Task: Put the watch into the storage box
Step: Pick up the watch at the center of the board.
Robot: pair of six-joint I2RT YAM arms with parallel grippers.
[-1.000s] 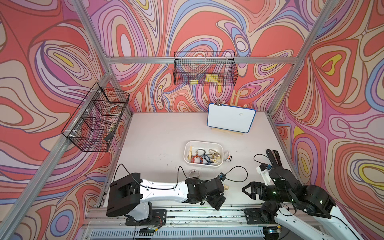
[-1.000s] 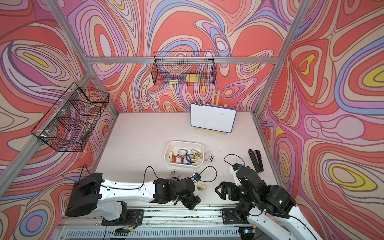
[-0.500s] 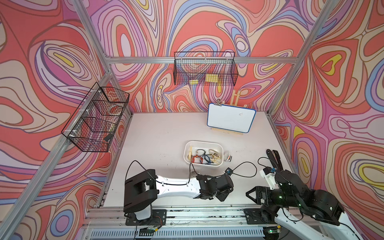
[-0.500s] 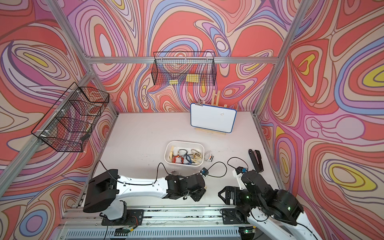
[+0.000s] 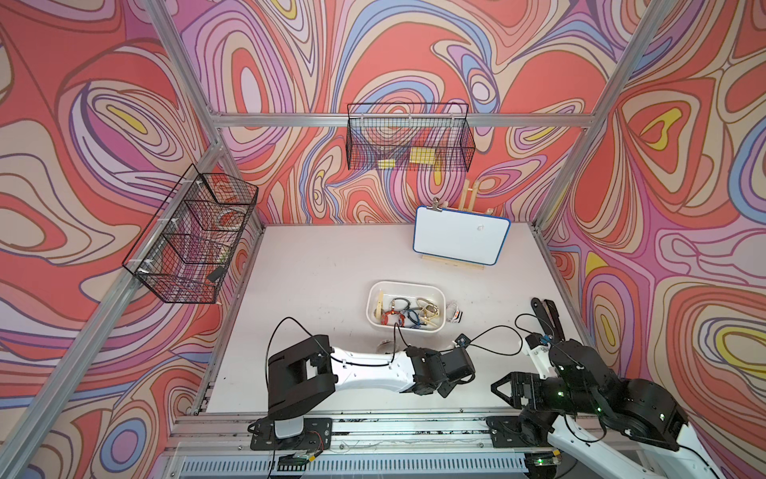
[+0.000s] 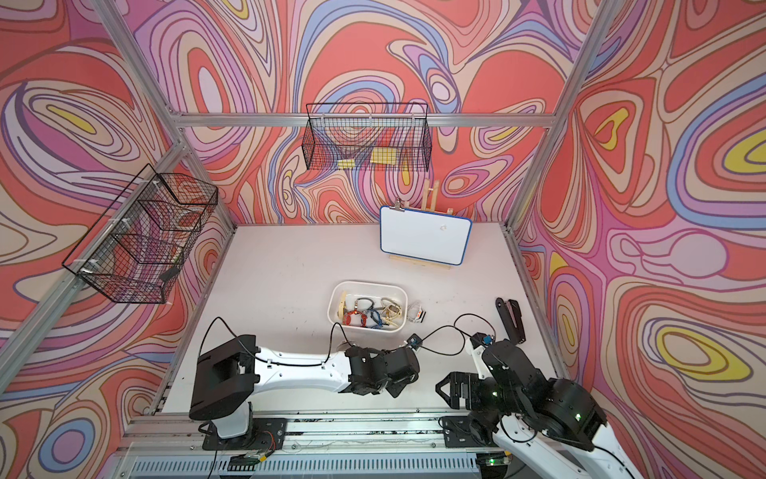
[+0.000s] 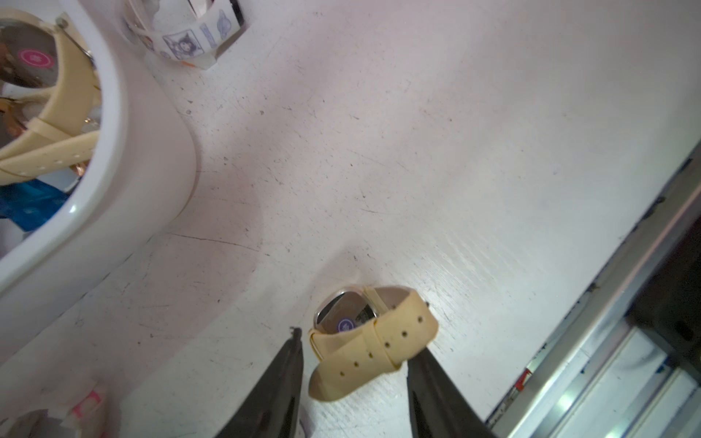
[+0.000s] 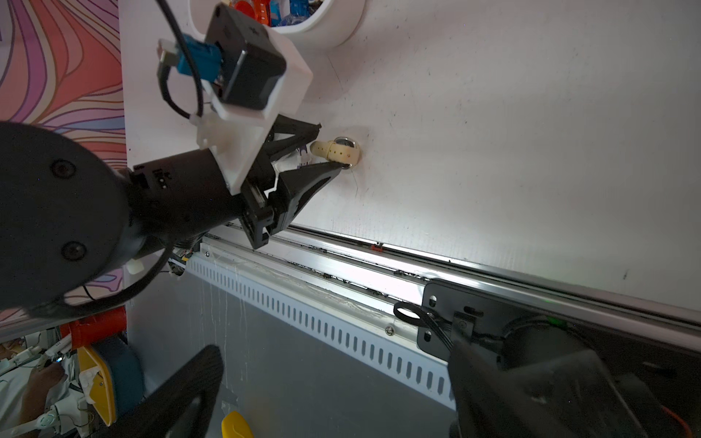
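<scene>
— So, what has changed in the last second?
— The white-and-black left arm (image 5: 364, 371) has swung away from the aluminium front rail (image 5: 393, 423) toward 12 o'clock, and its jaws have narrowed. The right arm (image 5: 580, 381) has drawn back only slightly toward the 5 o'clock corner. A flat black object still lies at the 3 o'clock edge of the pale counter (image 5: 331, 269).
— Where is the watch?
— The cream-strapped, silver-cased watch (image 7: 373, 335) lies on the counter, about 5 o'clock from the shallow white plastic storage box (image 5: 408, 284), between the box and the front rail. It sits between the two black fingers (image 7: 286, 379) of the left jaws.
— Clamped?
— No. The left jaws stand apart: one finger touches the watch, while a sliver of counter shows beside the other. The right jaws gape wide with nothing between them.
— And the box?
— Same spot, same load: a red-strapped watch (image 5: 391, 319), a blue one (image 5: 413, 318), a black one (image 5: 398, 299), and cream and gold ones (image 5: 429, 311). A white watch with a cartoon-printed strap (image 5: 454, 314) lies just outside its 3 o'clock wall.
— The baskets?
— The black wire mesh basket on the back wall (image 5: 410, 141), at 12 o'clock, holds two yellow blocks (image 5: 422, 155). What is in the compartmented wire basket (image 5: 190, 244) at 9 o'clock is unclear through the mesh.
</scene>
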